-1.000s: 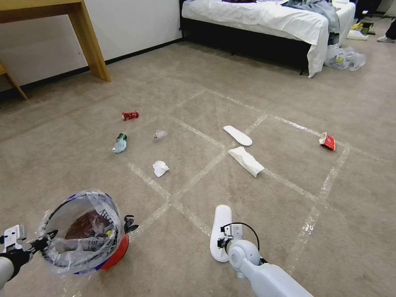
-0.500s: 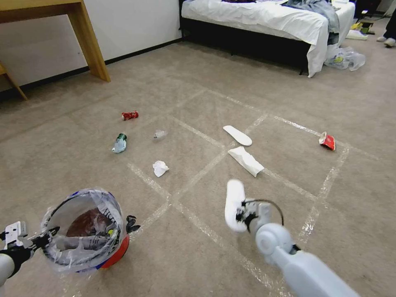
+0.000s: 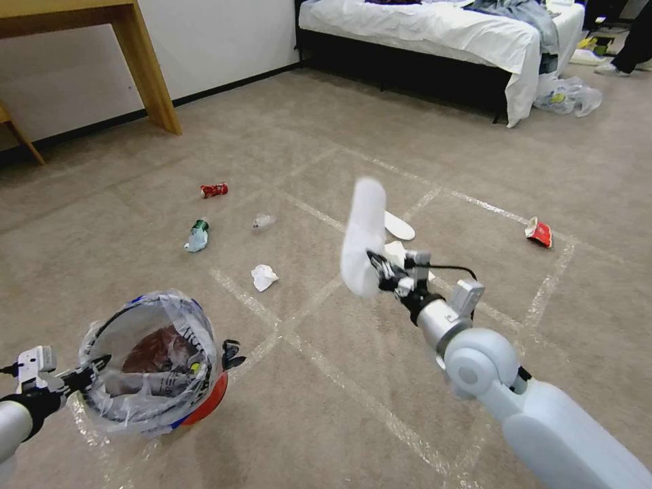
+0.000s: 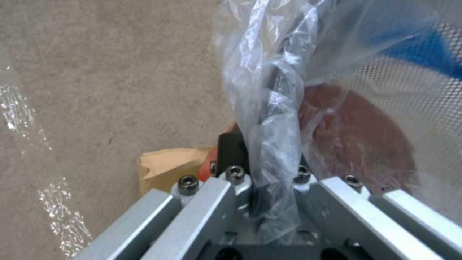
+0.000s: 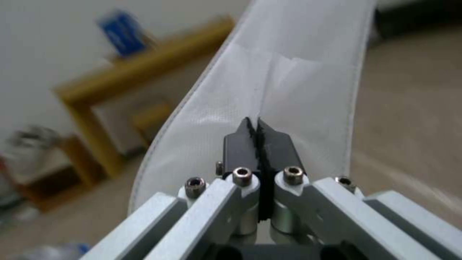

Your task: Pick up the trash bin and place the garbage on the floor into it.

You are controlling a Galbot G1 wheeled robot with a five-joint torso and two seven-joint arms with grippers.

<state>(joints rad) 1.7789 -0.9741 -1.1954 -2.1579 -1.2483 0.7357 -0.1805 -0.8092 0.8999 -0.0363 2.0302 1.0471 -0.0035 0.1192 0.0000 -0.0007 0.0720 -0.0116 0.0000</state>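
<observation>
Carrying a white slipper [image 3: 363, 238] through the air, the right claw [image 3: 377, 270] is seen well above the floor [image 3: 421, 380], with the slipper standing almost upright from the pinch. In the right wrist view the jaws are pressed together on the slipper's thin fabric [image 5: 288, 90], so the hold is judged narrow and close to one end.

The trash bin [image 3: 153, 367] is held near the floor, well apart from the slipper, its rim clamped through the clear liner by the left claw [image 3: 88, 370]; in the left wrist view the fingers are closed on a twist of plastic [image 4: 269, 119] with the mesh bin wall [image 4: 356, 133] just beside it. A brown paper bag [image 4: 166, 166] is glimpsed just beside the bin.

For the step in hand to be done well, the slipper is best brought directly over the bin mouth, tip lowered first, and released only once most of its length is inside the liner, since a long floppy piece gripped at one end is likely to swing and catch the rim. The bin is best kept steady and its opening tilted toward the slipper.

Beyond the bin, more garbage lies scattered: a crumpled tissue [image 3: 263, 277], a bluish bottle [image 3: 197, 236], a red can [image 3: 214, 190], a second slipper [image 3: 399, 227] and a red wrapper [image 3: 539, 233]
</observation>
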